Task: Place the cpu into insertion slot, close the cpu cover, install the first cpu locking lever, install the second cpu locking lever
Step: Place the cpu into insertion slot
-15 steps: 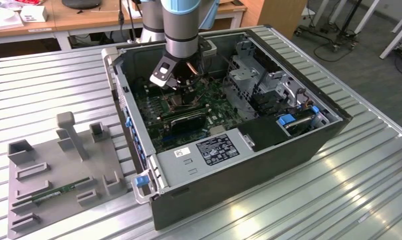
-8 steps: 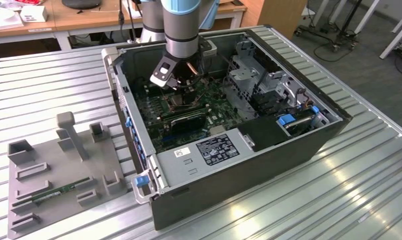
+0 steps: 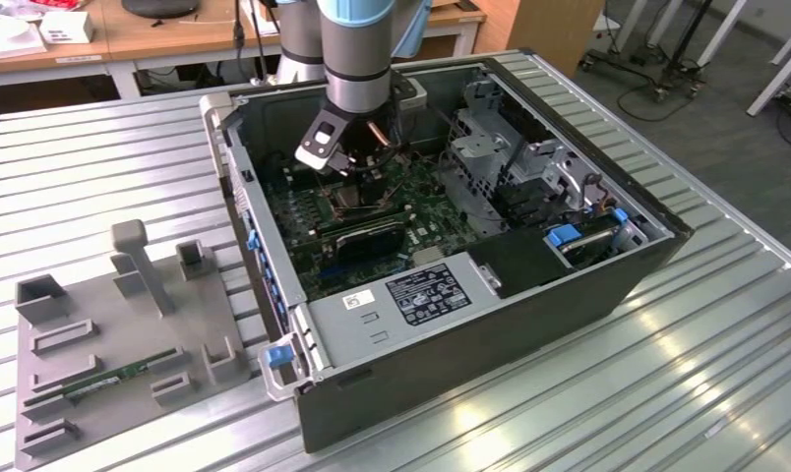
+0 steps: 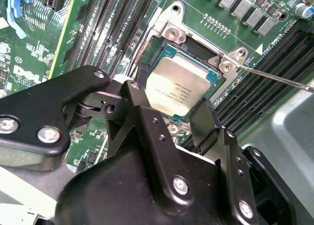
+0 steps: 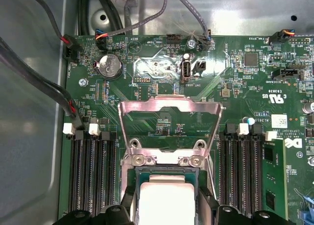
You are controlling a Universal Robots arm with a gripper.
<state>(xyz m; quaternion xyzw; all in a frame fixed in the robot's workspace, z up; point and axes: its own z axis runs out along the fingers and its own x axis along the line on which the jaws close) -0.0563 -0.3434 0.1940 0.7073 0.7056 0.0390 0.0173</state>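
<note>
My gripper (image 3: 353,177) is down inside the open computer case, over the green motherboard (image 5: 147,82). The cpu (image 4: 176,85), a pale silver square chip, lies flat in the insertion slot (image 4: 158,47), whose silver rim frames it. The gripper (image 4: 167,103) has its black fingers (image 4: 203,118) against two opposite sides of the cpu (image 5: 164,198), shut on it. The cpu cover (image 5: 169,107), a silver frame with a window, stands raised open on its hinge at the socket's far side. A thin wire locking lever (image 4: 279,78) sticks out beside the socket, unlatched.
Long black memory slots (image 5: 93,171) flank the socket on both sides, and a green memory stick (image 5: 272,176) sits in one. Cables (image 5: 44,87) run along the case wall. Outside the case (image 3: 501,324), a grey fixture plate (image 3: 107,344) lies on the metal table.
</note>
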